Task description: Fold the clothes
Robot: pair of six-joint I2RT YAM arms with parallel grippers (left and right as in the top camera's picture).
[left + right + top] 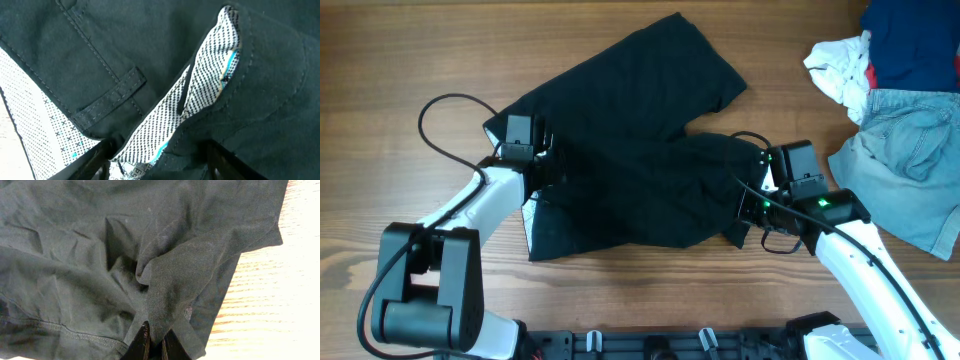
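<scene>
In the overhead view the black garment (630,150) lies spread in the middle of the table (400,60), with the left gripper (548,163) at its left edge and the right gripper (748,198) at its right edge. In the left wrist view the jaws of the left gripper (157,167) stand wide apart, and the dotted waistband lining (200,95) passes between them. In the right wrist view the jaws of the right gripper (156,345) are almost together, clamped on a fold of the black fabric.

One pair of black shorts (620,130) lies mid-desk. Three other garments sit by the right edge: one navy blue garment (915,45), one white cloth (840,65) and one pair of denim shorts (910,170). There are two robot arms, the left arm (480,200) and the right arm (860,265).
</scene>
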